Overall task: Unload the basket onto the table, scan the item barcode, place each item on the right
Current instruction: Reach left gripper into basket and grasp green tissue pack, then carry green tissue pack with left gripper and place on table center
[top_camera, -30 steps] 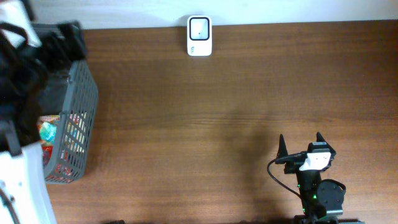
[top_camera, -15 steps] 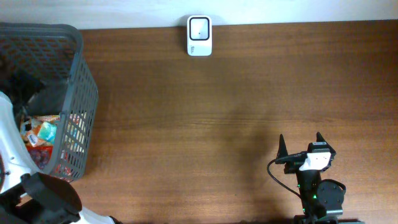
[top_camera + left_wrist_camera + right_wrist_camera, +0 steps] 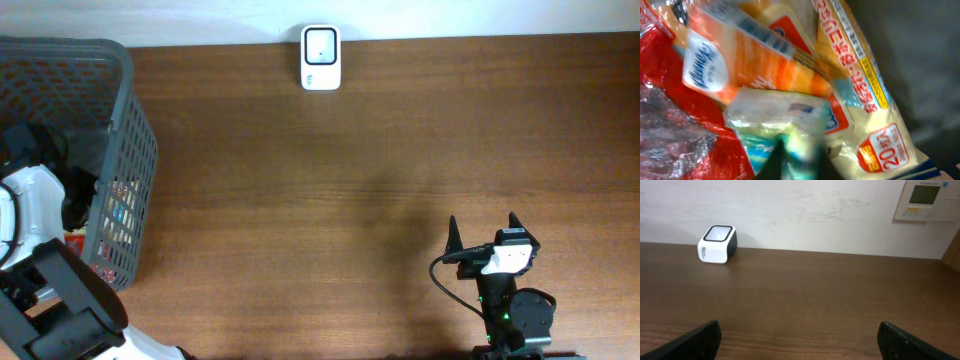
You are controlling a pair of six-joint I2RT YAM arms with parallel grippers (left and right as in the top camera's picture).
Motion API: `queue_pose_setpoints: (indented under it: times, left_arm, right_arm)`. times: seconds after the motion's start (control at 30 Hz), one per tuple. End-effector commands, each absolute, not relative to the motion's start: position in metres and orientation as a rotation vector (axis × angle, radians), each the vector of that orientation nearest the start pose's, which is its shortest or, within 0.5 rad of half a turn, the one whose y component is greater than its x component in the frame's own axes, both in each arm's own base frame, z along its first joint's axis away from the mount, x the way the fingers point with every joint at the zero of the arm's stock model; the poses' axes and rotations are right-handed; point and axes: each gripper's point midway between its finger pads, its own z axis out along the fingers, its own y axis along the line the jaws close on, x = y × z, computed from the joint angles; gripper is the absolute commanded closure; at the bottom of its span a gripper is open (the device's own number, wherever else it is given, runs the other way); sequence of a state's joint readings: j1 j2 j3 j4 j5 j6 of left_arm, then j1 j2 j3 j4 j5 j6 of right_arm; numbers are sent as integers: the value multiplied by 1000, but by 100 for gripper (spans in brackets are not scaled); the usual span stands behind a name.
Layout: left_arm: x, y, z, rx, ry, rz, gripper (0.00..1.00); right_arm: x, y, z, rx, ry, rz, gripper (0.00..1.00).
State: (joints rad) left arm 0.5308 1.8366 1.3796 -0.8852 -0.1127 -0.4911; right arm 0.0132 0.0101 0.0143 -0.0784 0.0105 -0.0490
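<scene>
Left pincer [image 3: 796, 162] at crosswise pale packet [image 3: 777, 107].

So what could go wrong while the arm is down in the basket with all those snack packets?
The packets lie jammed together, so the left fingers might pinch two or slip off the crinkly wrap. The scanner stands far across the table from the basket, so a loose packet could drop on the way.

Surface: dark brown wood-grain table [image 3: 350, 200], filling most of overhead frame. Top centre, at back edge: small white box-shaped barcode scanner [image 3: 321, 58], dark-rimmed window on top. Left edge: grey plastic mesh basket [image 3: 135, 170], well apart from scanner.
</scene>
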Motion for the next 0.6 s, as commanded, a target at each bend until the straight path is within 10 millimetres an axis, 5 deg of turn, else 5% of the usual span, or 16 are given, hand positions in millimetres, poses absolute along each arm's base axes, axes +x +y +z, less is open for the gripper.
queue_pose_setpoints:
  times: [0.0, 0.07, 0.13, 0.17, 0.2, 0.27, 0.33, 0.47, 0.57]
  left_arm:
    - [329, 214, 74, -1443, 2553, 165, 100]
    - [341, 215, 105, -1421, 2516, 124, 100]
    - [369, 213, 175, -1340, 2408, -7, 100]
    - [389, 199, 235, -1236, 2318, -167, 100]
    - [398, 185, 270, -1152, 2259, -275, 100]
    - [407, 156, 318, -1003, 2184, -471, 100]
    - [406, 94, 356, -788, 2163, -778, 100]
    - [415, -2, 383, -253, 2193, -823, 100]
    - [421, -88, 350, 72, 2325, -639, 100]
  right_arm:
    - [246, 3, 155, -46, 1650, -32, 2]
    - [246, 3, 155, -47, 1650, -31, 2]
    - [246, 3, 155, -47, 1650, -31, 1]
    - [246, 3, 155, -47, 1650, -31, 2]
    - [246, 3, 155, -47, 1650, -31, 2]
    - [246, 3, 155, -47, 1650, -31, 2]
    - [246, 3, 155, -47, 1650, -31, 2]
    - [246, 3, 155, -47, 1650, -31, 2]
    - [246, 3, 155, -47, 1650, -31, 2]
